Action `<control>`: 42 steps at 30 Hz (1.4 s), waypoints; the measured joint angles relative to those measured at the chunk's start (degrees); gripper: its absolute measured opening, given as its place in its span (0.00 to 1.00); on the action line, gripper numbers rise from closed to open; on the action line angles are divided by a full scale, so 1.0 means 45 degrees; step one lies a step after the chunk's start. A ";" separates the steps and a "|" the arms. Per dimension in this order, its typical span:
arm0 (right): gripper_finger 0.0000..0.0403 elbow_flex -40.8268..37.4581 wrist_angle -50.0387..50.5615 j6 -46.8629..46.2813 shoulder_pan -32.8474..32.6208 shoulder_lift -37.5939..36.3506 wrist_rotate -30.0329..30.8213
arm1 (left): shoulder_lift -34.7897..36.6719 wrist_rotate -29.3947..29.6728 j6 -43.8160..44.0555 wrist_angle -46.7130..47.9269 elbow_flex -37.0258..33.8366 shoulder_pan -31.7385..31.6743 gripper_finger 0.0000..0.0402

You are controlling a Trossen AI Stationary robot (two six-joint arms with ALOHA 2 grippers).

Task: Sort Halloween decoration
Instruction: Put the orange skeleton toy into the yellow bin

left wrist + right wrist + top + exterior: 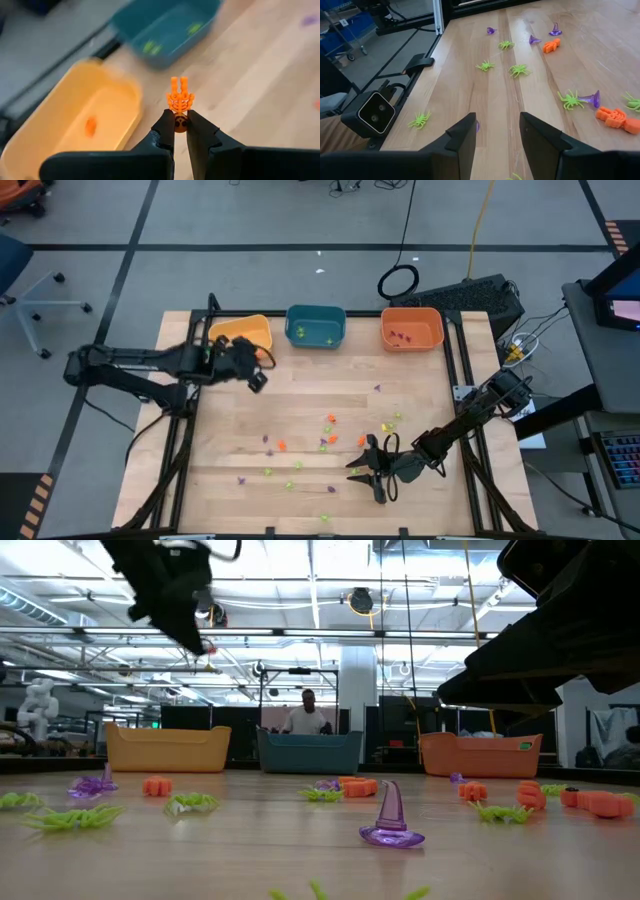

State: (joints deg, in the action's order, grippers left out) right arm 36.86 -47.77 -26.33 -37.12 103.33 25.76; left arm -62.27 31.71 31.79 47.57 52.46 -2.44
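The left gripper, clenched on an orange skeleton, should clear the yellow bin's rim before releasing.

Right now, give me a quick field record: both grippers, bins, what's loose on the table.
left gripper: shut on orange skeleton, raised beside the yellow bin
right gripper: open, empty, low over the table's near side
yellow bin contents: one orange piece visible
teal bin: green pieces inside
orange bin: a few purple pieces inside
loose on table: green spiders, purple witch hats, orange skeletons, scattered mid-table
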 joint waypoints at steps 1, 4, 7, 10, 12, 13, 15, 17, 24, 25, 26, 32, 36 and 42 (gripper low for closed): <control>0.34 0.0000 0.0000 0.0002 0.0000 0.0005 0.0000 | -0.0062 -0.0243 0.0303 0.0198 -0.0032 -0.0479 0.06; 0.34 0.0000 0.0005 0.0000 0.0000 0.0005 -0.0003 | -0.0266 -0.1143 0.1178 0.0734 -0.0103 -0.2006 0.06; 0.34 0.0000 0.0010 0.0008 0.0000 0.0005 -0.0005 | -0.0535 -0.1541 0.1182 0.0617 -0.0109 -0.3479 0.06; 0.34 0.0000 0.0044 0.0005 0.0000 0.0005 -0.0005 | -0.0985 -0.1709 0.1161 0.0587 -0.0109 -0.4950 0.06; 0.34 0.0000 0.0086 0.0004 0.0000 0.0001 -0.0005 | -0.1343 -0.1842 0.1161 0.0573 -0.0107 -0.5823 0.06; 0.34 0.0000 0.0092 0.0000 0.0000 0.0005 -0.0005 | -0.1543 -0.1996 0.1157 0.0570 -0.0107 -0.6190 0.06; 0.34 0.0000 0.0097 0.0005 0.0000 0.0005 -0.0005 | -0.2045 -0.2282 0.1155 0.0560 -0.0105 -0.6748 0.06; 0.34 0.0000 0.0097 0.0015 0.0000 0.0005 -0.0005 | -0.2551 -0.2818 0.1147 0.0558 -0.0105 -0.7096 0.06; 0.34 0.0000 0.0104 0.0010 0.0000 0.0004 -0.0005 | -0.4331 -0.2994 0.1069 0.0480 -0.0105 -0.7309 0.06; 0.34 0.0000 0.0104 0.0010 0.0000 0.0005 -0.0007 | -0.4531 -0.2980 0.1071 0.0477 -0.0107 -0.7309 0.06; 0.34 0.0000 0.0102 0.0010 -0.0004 0.0004 -0.0005 | -0.4716 -0.2976 0.1069 0.0458 -0.0105 -0.7309 0.06; 0.34 0.0000 0.0107 0.0010 -0.0005 0.0005 -0.0010 | -0.5309 -0.2867 0.0155 -0.0327 -0.0106 -0.7314 0.07; 0.34 0.0000 0.0107 0.0010 -0.0005 0.0005 -0.0010 | -0.5311 -0.2760 0.0035 -0.0688 -0.0105 -0.7314 0.16; 0.34 0.0000 0.0029 -0.0185 -0.0005 0.0000 -0.0010 | -0.5307 -0.2350 -0.0315 -0.0660 -0.0105 -0.7288 0.34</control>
State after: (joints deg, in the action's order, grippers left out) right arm 36.86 -47.64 -27.16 -37.15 103.33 25.72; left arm -86.15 21.13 30.37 44.60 51.99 -35.23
